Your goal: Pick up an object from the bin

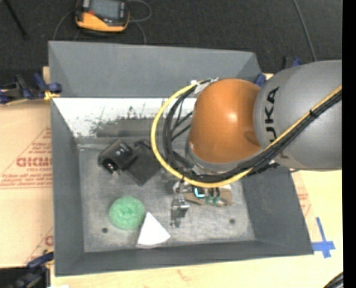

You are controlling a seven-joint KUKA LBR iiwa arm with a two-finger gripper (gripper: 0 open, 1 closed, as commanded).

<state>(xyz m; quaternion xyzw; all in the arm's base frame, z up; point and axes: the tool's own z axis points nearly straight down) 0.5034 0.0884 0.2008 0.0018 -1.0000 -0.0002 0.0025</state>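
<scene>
My gripper (pixel 178 212) hangs low over the bin floor, just right of centre near the front, below the orange cover. A white triangular piece (pixel 152 231) lies just left of and in front of it, close but apart. A green round scrubber (pixel 127 213) sits further left on the floor. A small brown and green thing (pixel 215 198) lies right beside the gripper, partly hidden under the arm. I see nothing held in the gripper.
A black boxy plug-like thing (pixel 122 159) lies toward the back left of the bin floor. The arm and its orange cover with cables hang over the bin's right half.
</scene>
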